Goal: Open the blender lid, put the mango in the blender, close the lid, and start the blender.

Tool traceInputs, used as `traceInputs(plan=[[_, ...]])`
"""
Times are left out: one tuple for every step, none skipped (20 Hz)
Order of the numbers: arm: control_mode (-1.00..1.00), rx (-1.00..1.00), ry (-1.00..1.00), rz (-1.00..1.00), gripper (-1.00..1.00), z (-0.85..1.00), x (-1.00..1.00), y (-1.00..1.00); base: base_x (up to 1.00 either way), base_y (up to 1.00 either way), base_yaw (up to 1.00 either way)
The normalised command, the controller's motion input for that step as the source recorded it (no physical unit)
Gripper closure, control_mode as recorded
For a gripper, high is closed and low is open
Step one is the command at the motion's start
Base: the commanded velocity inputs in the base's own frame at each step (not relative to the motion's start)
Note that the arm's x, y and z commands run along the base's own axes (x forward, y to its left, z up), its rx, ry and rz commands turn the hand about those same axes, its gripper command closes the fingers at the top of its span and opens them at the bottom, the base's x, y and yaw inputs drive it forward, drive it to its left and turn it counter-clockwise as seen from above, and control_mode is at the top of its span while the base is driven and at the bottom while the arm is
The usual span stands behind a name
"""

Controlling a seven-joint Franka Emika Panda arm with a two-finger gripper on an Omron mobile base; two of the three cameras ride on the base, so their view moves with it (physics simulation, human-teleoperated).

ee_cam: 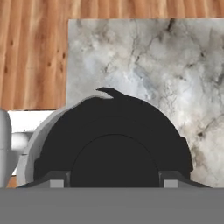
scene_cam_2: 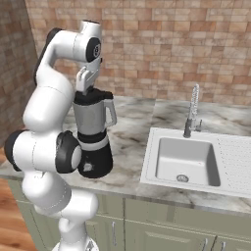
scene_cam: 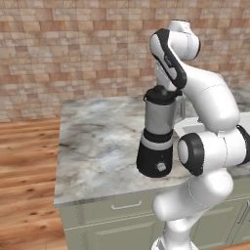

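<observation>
Left base view: the arm hides the gripper (scene_cam: 165, 84) above the blender lid (scene_cam: 160, 93) and the right side of the counter (scene_cam: 97, 146). Hand view: the 2 fingertips (ee_cam: 54, 180) are cut off at the bottom; lid contact cannot be told.

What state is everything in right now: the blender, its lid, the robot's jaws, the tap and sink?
blender: upright on the counter.
blender lid: on the jar, closed.
gripper: right at the lid's top, jaws either side of its raised centre; whether they grip it is unclear.
faucet: no water seen running.
sink: basin bare.
</observation>
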Motion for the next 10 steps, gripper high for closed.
traceInputs(plan=[[-1.00,0.00,0.00,0.00,1.00,-0.09,-0.24,0.00,0.00,0.00,0.00],[-1.00,0.00,0.00,0.00,1.00,0.00,-0.29,0.00,0.00,0.00,0.00],[-1.00,-0.01,0.00,0.00,1.00,0.00,-0.26,0.00,0.00,0.00,0.00],[-1.00,0.00,0.00,0.00,1.00,0.02,-0.27,0.00,0.00,0.00,0.00],[-1.00,0.00,0.00,0.00,1.00,0.00,-0.31,0.00,0.00,0.00,0.00],[-1.00,0.00,0.02,-0.01,1.00,0.00,-0.29,0.00,0.00,0.00,0.00],[-1.00,-0.01,0.03,-0.02,1.00,-0.03,-0.28,0.00,0.00,0.00,0.00],[-1.00,-0.03,0.07,-0.01,1.00,-0.19,-0.15,0.00,0.00,0.00,0.00],[-1.00,-0.04,0.07,0.00,1.00,-0.31,-0.05,0.00,0.00,0.00,0.00],[-1.00,-0.04,0.05,0.00,1.00,-0.39,0.00,0.00,0.00,0.00,0.00]])
